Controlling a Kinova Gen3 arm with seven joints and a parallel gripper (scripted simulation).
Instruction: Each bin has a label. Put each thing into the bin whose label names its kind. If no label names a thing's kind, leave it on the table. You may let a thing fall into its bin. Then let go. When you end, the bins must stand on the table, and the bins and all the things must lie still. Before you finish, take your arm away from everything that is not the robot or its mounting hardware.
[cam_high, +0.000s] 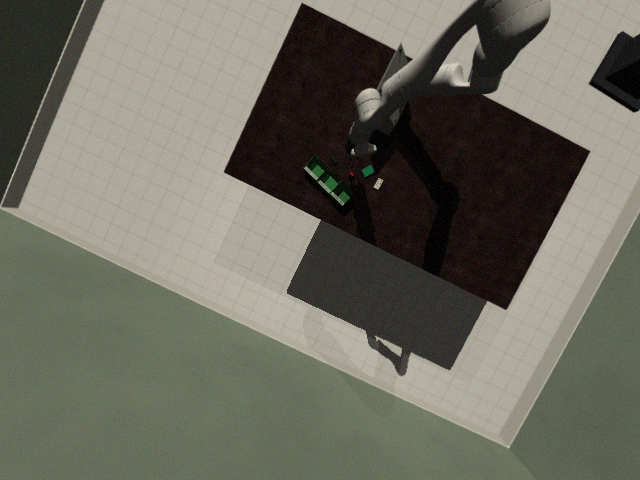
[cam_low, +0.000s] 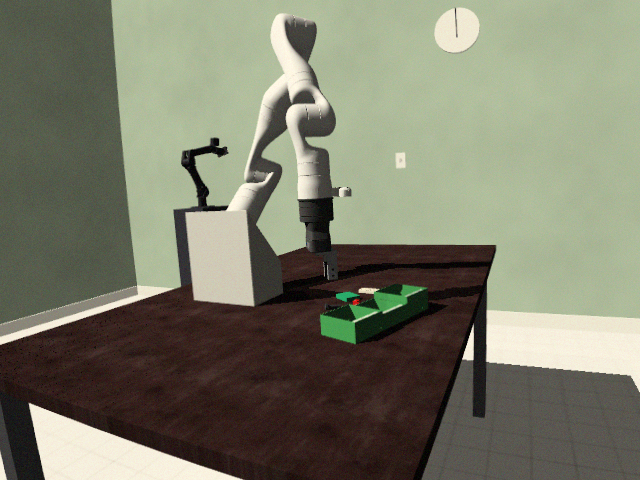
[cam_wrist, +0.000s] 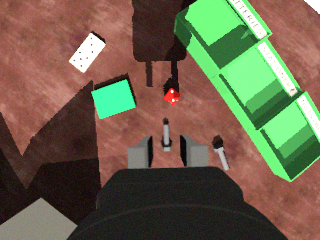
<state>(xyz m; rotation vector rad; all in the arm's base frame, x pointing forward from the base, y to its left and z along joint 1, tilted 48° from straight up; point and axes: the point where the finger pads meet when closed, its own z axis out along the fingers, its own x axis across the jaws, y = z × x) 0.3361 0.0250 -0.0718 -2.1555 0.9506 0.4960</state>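
Observation:
My gripper (cam_wrist: 166, 146) hangs above the table, a short way from the three-compartment green bin row (cam_wrist: 250, 80), and its fingers stand open. A thin grey piece (cam_wrist: 164, 135) shows between the open fingertips; I cannot tell whether it touches them. A small red cube (cam_wrist: 172, 96) lies just ahead of the fingers. A teal block (cam_wrist: 114, 98) lies to its left, and a white dotted tile (cam_wrist: 87, 51) lies farther left. A small dark bolt-like piece (cam_wrist: 220, 152) lies on the table between my gripper and the bins. In the exterior view, the gripper (cam_low: 329, 271) is behind the bins (cam_low: 374, 311).
White label strips run along the far rim of the bins, readable in part. The arm's white base block (cam_low: 232, 258) stands at the back left of the table. The bins lie near the table's right edge (cam_low: 465, 330).

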